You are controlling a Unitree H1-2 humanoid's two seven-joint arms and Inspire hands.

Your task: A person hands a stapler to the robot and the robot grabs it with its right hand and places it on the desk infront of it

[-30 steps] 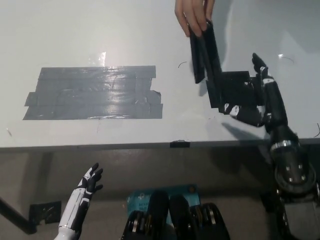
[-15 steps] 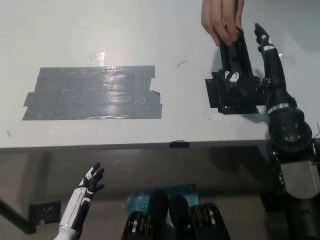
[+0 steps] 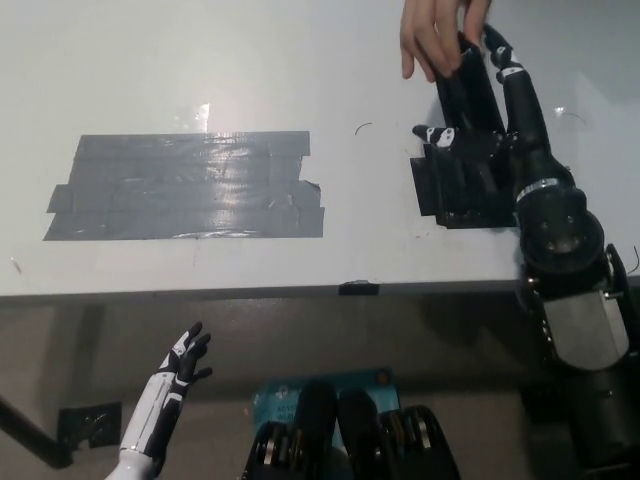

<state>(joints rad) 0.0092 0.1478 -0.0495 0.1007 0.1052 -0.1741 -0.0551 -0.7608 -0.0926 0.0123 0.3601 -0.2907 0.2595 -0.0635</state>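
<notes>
From the head view, the right robot hand (image 3: 478, 130) was open at the stapler (image 3: 468, 85) beyond the grey tape patch (image 3: 185, 186); the person's hand (image 3: 436, 35) gripped its top. Early release risked dropping it. Left robot hand (image 3: 183, 360) hung open below the counter (image 3: 250, 70).

Black stapler (image 3: 468, 100), far right of the white desk (image 3: 250, 70).
Lies lengthwise, far end higher, held above the desktop.

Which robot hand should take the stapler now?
Right. The black right robot hand is already at the stapler the person's hand holds; the white left robot hand hangs below the desk edge.
</notes>
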